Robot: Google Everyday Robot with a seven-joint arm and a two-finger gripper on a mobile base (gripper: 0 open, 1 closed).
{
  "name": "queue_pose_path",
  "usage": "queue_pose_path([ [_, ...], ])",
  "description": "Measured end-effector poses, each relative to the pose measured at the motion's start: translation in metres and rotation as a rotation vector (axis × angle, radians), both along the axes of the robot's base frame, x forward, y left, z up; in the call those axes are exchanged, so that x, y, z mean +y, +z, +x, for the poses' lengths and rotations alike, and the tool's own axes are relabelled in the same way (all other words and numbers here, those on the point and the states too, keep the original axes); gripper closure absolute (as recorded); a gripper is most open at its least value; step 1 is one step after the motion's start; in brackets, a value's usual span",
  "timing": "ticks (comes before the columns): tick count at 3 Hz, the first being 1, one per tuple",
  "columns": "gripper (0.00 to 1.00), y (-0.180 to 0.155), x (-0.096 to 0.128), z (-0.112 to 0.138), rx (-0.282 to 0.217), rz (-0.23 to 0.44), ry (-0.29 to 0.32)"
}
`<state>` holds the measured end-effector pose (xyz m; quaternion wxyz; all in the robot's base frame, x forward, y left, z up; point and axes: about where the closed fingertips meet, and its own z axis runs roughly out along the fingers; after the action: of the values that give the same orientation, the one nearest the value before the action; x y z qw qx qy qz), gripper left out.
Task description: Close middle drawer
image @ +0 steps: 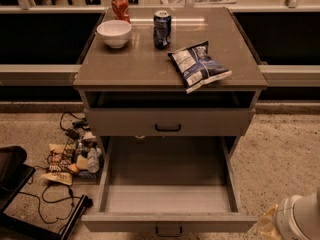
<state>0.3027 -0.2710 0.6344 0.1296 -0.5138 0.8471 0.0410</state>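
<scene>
The middle drawer (170,222) juts out empty — the gripper (294,222) sits low near its right front corner, open or closed I cannot tell, likely placed to push.

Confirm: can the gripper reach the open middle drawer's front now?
Probably yes: the gripper sits at bottom right, just off the middle drawer front panel, with only floor showing between them.

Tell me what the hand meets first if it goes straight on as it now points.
The hand, low at the picture's right edge, seems to point down, so it would probably first meet the floor beside the open middle drawer; depth is unclear.
</scene>
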Motion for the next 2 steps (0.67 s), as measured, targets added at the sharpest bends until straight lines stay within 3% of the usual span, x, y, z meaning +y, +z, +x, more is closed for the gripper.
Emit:
queue_pose_path([
  [1,1.00,-0.004,0.001,-0.002,0.002,0.000,-0.001],
  [2,1.00,-0.018,0.006,-0.008,0.020,0.008,-0.002],
])
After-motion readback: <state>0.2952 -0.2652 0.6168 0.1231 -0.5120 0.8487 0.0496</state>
